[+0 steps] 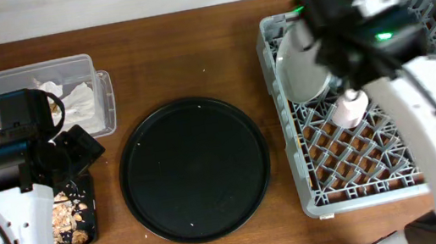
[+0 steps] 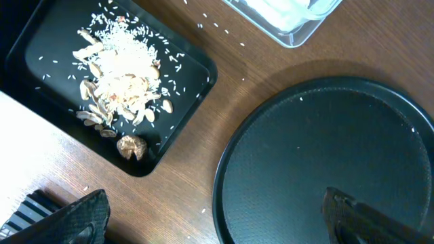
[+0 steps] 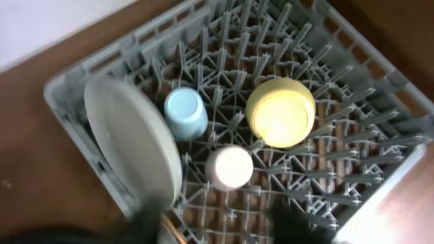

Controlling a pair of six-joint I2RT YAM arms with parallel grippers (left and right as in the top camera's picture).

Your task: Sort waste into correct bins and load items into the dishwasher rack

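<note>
It looks like a robotics lab bench staged as a dish-clearing station. A brown wooden table [image 1: 192, 57] meets a plain white wall [image 1: 99, 2] at 12 o'clock. A grey dishwasher rack [image 1: 352, 163] sits at 3 o'clock and a clear tub [image 1: 23, 74] at 10 o'clock. A white left arm [image 1: 16, 236] and right arm [image 1: 431, 118] reach in from 6 o'clock.

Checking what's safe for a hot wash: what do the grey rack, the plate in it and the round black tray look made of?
The rack looks like matte grey moulded plastic: thin uniform pegs and lattice. The plate is pale grey and dull; plastic or ceramic, the blur leaves it open. The round tray seems black plastic, with a fine-textured, low-sheen face.
</note>
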